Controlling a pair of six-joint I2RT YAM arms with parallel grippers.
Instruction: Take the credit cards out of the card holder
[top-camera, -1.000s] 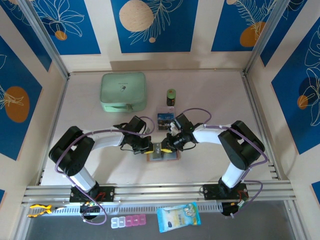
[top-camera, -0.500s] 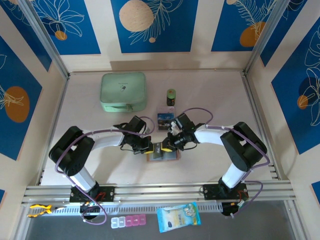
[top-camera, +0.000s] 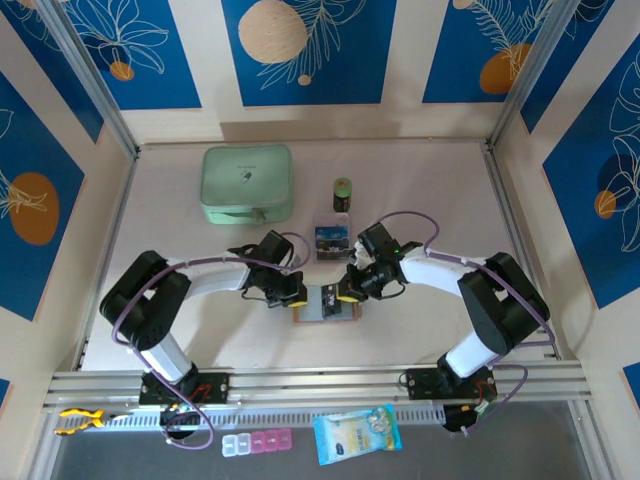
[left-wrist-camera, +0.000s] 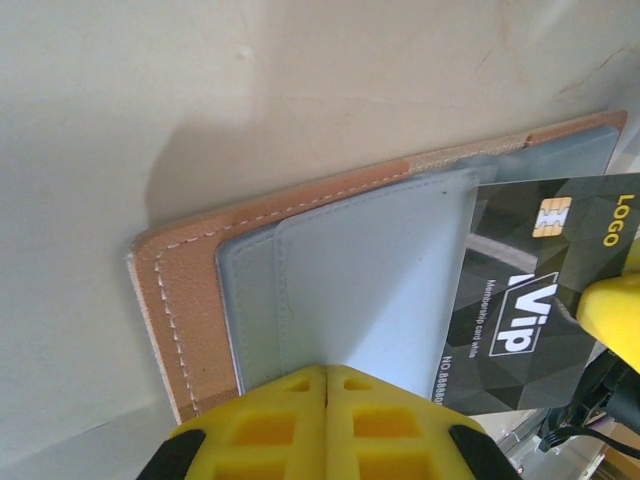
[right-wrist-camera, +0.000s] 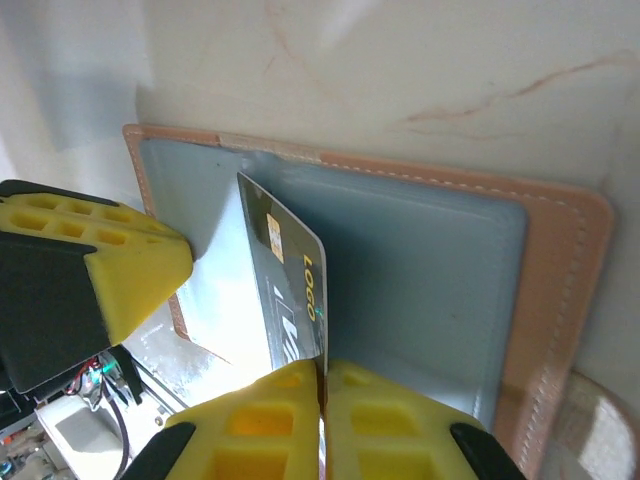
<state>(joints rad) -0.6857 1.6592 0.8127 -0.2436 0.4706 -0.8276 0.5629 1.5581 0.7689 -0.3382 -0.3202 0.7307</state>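
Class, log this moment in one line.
left gripper shut, on card holder | right gripper shut on black card | card tilted over holder

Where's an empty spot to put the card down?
Bare table right of the green-capped bottle, toward the right wall, and the front strip before the card holder. Crowded in the middle: left claw and right claw meet beside the clear box.
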